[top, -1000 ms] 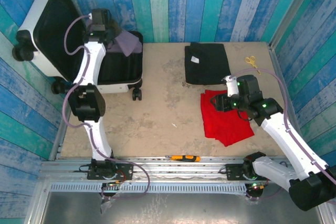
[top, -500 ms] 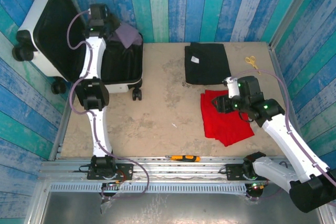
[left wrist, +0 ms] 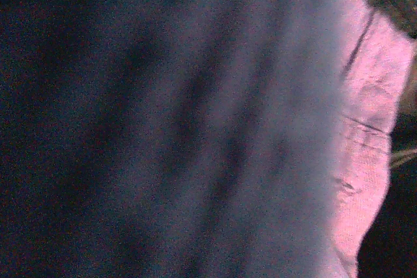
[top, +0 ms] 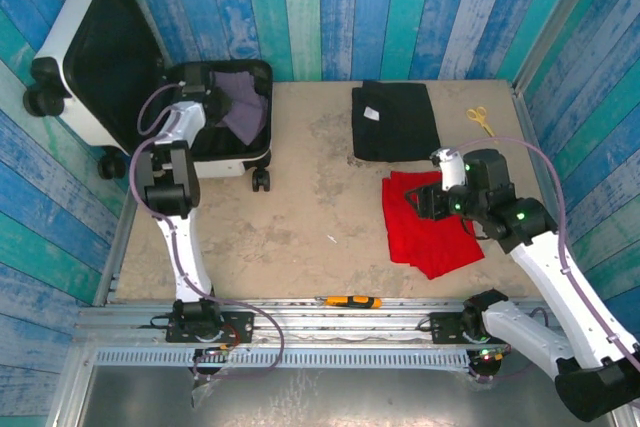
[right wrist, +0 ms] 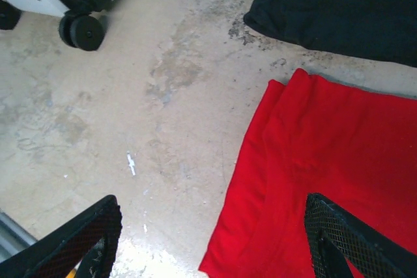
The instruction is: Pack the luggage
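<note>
The large white hard-shell suitcase [top: 100,57] is sitting open at the far left corner of the table [top: 300,197]. A purple garment [top: 240,102] is lying inside under the left gripper [top: 212,105], whose jaws are hidden, so its grip cannot be told. The right gripper [right wrist: 212,239] is hovering wide open over a red folded cloth [right wrist: 339,161].

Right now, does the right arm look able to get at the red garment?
Probably yes: the right hand hangs open above the red garment, which lies uncovered, with nothing between them.
</note>
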